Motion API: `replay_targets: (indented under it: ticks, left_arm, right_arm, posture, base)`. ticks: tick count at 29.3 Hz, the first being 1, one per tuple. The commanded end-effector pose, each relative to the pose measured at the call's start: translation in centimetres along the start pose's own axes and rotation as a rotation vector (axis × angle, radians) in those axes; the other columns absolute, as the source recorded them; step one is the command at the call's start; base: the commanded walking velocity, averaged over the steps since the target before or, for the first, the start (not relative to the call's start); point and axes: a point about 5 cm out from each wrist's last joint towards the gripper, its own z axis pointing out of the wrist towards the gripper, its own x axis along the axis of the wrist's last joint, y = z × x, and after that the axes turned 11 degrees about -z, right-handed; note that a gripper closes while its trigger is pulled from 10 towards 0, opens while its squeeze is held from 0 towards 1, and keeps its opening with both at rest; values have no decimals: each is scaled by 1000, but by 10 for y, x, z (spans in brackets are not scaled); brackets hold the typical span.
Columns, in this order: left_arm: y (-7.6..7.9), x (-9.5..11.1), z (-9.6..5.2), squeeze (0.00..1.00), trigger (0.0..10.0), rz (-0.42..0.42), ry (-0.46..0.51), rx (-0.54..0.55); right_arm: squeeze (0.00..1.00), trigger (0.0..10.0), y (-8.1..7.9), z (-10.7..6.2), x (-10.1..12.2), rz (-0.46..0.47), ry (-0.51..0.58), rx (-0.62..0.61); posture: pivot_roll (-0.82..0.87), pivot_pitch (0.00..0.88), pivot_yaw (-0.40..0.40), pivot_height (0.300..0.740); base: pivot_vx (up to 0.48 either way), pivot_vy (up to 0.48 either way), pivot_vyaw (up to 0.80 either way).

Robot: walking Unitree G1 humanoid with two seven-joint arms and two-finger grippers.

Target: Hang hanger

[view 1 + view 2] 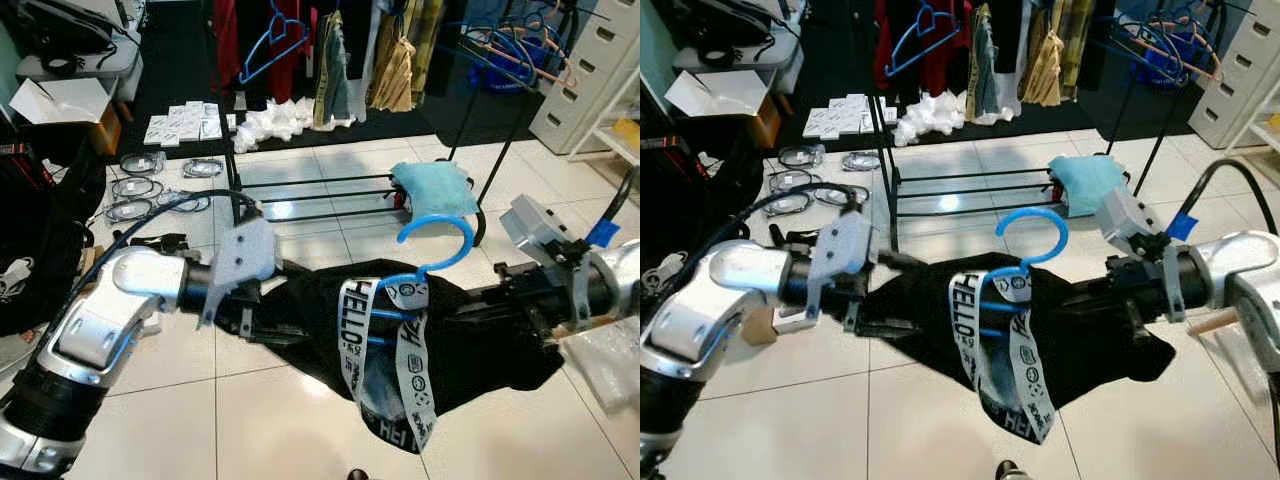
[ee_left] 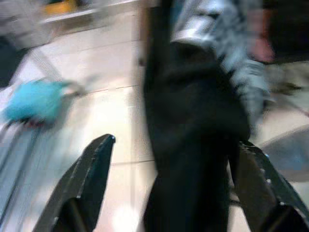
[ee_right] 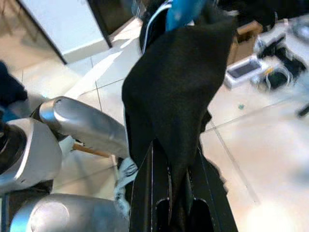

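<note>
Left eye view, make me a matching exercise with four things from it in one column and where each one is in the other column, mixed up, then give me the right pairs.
Things:
1. blue hanger
2. teal cloth
3. black garment
4. cable coils

Places:
A. on the low bars of the clothes rack
B. on the floor at the robot's left
C. stretched between the left gripper and the right gripper
D. hook sticking up out of the garment

Pairs: 1-D, 2-A, 3-C, 4-B

Left claw [image 2: 169,183] agape — right claw [image 3: 181,193] clamped
</note>
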Motion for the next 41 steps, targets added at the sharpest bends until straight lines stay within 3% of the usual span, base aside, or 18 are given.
replay_targets:
  ticks: [1, 4, 7, 11, 13, 14, 15, 16, 18, 19, 21, 22, 23, 28, 29, 32, 36, 41]
  left_arm:
    - [-10, -22, -26, 1000, 10000, -59, -66, 113]
    - [-11, -27, -32, 1000, 10000, -89, -61, 141]
    - [-16, -44, -46, 1000, 10000, -161, -53, 253]
    - [-24, -68, -61, 1000, 10000, -246, -28, 492]
    - [-24, -94, -70, 1000, 10000, -337, -1, 713]
    - [-24, -94, -70, 1000, 10000, -337, -1, 713]
    - [-15, -114, -69, 0, 10000, -448, 8, 784]
    - [-15, -114, -69, 0, 10000, -448, 8, 784]
    - [18, -152, -59, 0, 10000, -653, 40, 886]
    - [18, -152, -59, 0, 10000, -653, 40, 886]
    - [62, -178, -50, 0, 10000, -800, 67, 984]
    - [62, -178, -50, 0, 10000, -800, 67, 984]
    - [94, -192, -50, 0, 10000, -886, 65, 1114]
    - [104, -195, -54, 0, 10000, -883, 70, 1188]
    - [118, -205, -61, 0, 10000, -862, 5, 1213]
    - [127, -211, -64, 0, 10000, -863, -24, 1215]
    - [131, -216, -64, 0, 10000, -893, -25, 1205]
    - [126, -217, -57, 0, 10000, -940, 67, 1223]
  right_arm:
    - [0, 0, -3, -3, -16, 44, -27, -67]
    - [0, 0, -2, -4, -23, 64, -44, -99]
    - [0, 0, -1, -6, -50, 127, -105, -214]
    - [0, 0, -3, -3, -85, 222, -155, -382]
    - [0, 0, -1, 0, -113, 314, -175, -614]
    - [0, 0, -1, 0, -113, 314, -175, -614]
    - [0, 10000, -2, 2, -126, 358, -161, -732]
    - [0, 10000, -2, 2, -126, 358, -161, -732]
    - [0, 10000, -14, 6, -154, 439, -166, -965]
    - [0, 10000, -14, 6, -154, 439, -166, -965]
    - [0, 10000, -37, 6, -183, 518, -215, -1192]
    - [0, 10000, -37, 6, -183, 518, -215, -1192]
    - [0, 10000, -62, 6, -205, 585, -281, -1321]
    - [0, 10000, -74, 7, -215, 605, -319, -1343]
    - [0, 10000, -76, 6, -218, 635, -277, -1391]
    - [0, 10000, -74, 8, -218, 664, -229, -1401]
    - [0, 10000, -71, 10, -219, 682, -201, -1401]
    - [0, 10000, -63, 10, -222, 784, -93, -1467]
  posture:
    - [-27, 130, -18, 740]
    - [-28, 130, -16, 740]
    - [-27, 133, -15, 740]
    - [-29, 135, -12, 740]
    - [-27, 139, -7, 740]
    - [-27, 139, -7, 740]
    - [-30, 141, -3, 740]
    - [-30, 141, -3, 740]
    - [-31, 142, -3, 740]
    - [-31, 142, -3, 740]
    - [-39, 147, -1, 740]
    - [-39, 147, -1, 740]
    - [-34, 141, -7, 740]
    - [-33, 139, -7, 740]
    - [-22, 120, -14, 740]
    - [-31, 103, -6, 740]
    - [-37, 92, -5, 740]
    - [-51, 63, -14, 740]
  base:
    - [0, 0, 0]
    - [0, 0, 0]
    - [0, 0, 0]
    - [0, 0, 0]
    - [0, 0, 0]
    - [0, 0, 0]
    - [0, 0, 0]
    - [0, 0, 0]
    - [0, 0, 0]
    - [0, 0, 0]
    - [0, 0, 0]
    - [0, 0, 0]
    - [0, 0, 0]
    - [0, 0, 0]
    - [0, 0, 0]
    - [81, 0, 0]
    - [264, 0, 0]
    - [362, 0, 0]
